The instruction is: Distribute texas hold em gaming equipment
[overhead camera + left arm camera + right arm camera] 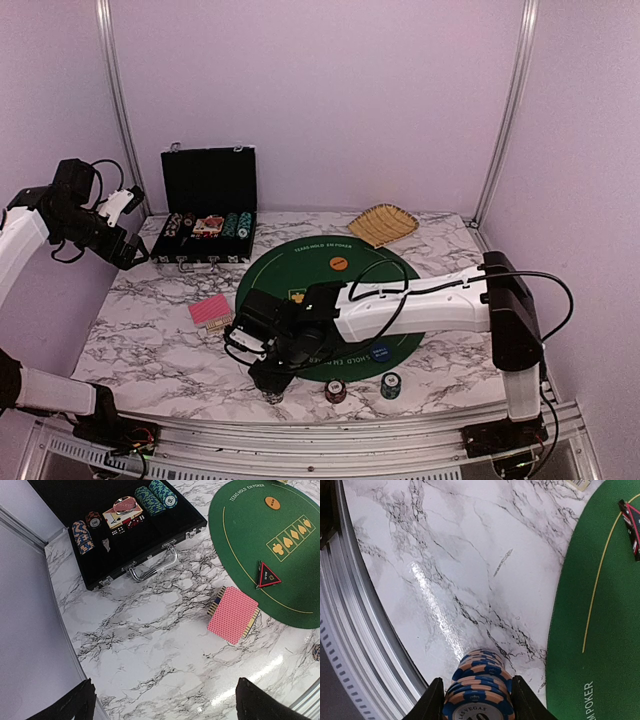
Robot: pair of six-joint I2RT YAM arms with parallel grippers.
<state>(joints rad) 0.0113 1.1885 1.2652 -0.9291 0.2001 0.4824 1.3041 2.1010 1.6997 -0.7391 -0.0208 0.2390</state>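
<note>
My right gripper [477,702] is shut on a stack of orange-and-blue striped poker chips [479,690], low over the marble beside the green felt mat [605,630]. In the top view it [270,385] is near the table's front edge. Red [336,390] and green [390,384] chip stacks stand to its right. The pink-backed card deck [233,614] lies left of the mat, with the black-red triangular marker [268,575] on the mat's edge. An orange button [338,264] and a blue button [380,352] lie on the mat. My left gripper [167,705] is open and empty, high above the left side.
An open black case [120,530] with more chips, dice and cards stands at the back left. A tan woven basket [383,224] sits at the back right. The metal frame rail [365,645] runs close along the front edge.
</note>
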